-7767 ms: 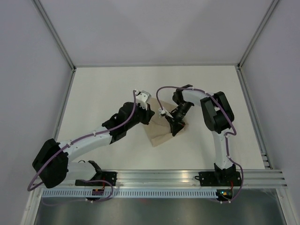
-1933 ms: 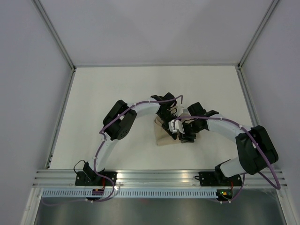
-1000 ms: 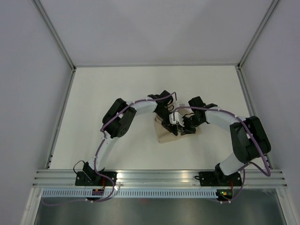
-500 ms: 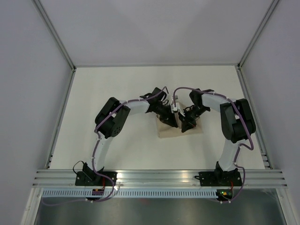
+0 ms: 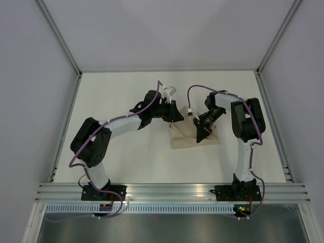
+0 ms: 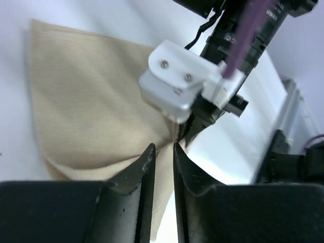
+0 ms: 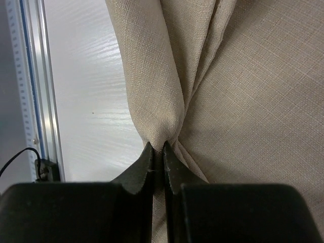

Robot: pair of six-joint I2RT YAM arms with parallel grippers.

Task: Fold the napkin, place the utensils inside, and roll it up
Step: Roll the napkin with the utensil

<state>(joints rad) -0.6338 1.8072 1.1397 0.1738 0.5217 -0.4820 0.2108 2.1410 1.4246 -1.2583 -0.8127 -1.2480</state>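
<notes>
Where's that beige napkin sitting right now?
Seen from above, the napkin lies near the middle of the table. The right gripper pinches a fold of it; the left gripper hovers by its far left corner.

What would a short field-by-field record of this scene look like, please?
cloth: plain beige woven fabric napkin, rumpled, lying on white table
left gripper: jaws slightly apart, empty, near the napkin's edge
right gripper: jaws shut, pinching a bunched fold of the napkin
</notes>
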